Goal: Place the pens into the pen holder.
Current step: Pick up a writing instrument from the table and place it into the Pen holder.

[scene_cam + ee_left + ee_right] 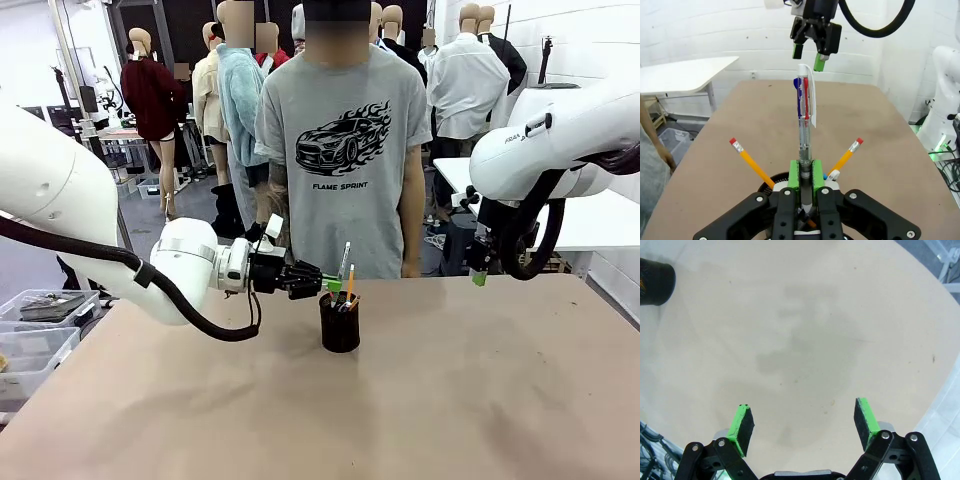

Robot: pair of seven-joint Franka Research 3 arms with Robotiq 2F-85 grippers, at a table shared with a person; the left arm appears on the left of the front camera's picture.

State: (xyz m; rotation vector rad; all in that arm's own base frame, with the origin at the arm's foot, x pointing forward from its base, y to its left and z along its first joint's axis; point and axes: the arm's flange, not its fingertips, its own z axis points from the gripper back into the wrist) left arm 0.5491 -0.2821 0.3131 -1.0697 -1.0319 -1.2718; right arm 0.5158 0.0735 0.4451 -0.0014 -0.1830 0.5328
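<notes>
Two green pads of the left gripper pinch a clear silver-white pen, its long axis toward twelve o'clock (left wrist view), over the black mesh cylindrical pen holder. Right gripper hangs spread wide, empty.

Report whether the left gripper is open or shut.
Shut: the left gripper has its green pads clamped on the clear pen, which stands over the pen holder.

Black mesh pen holder mid-table, two pencils and clear pen inside.
</notes>
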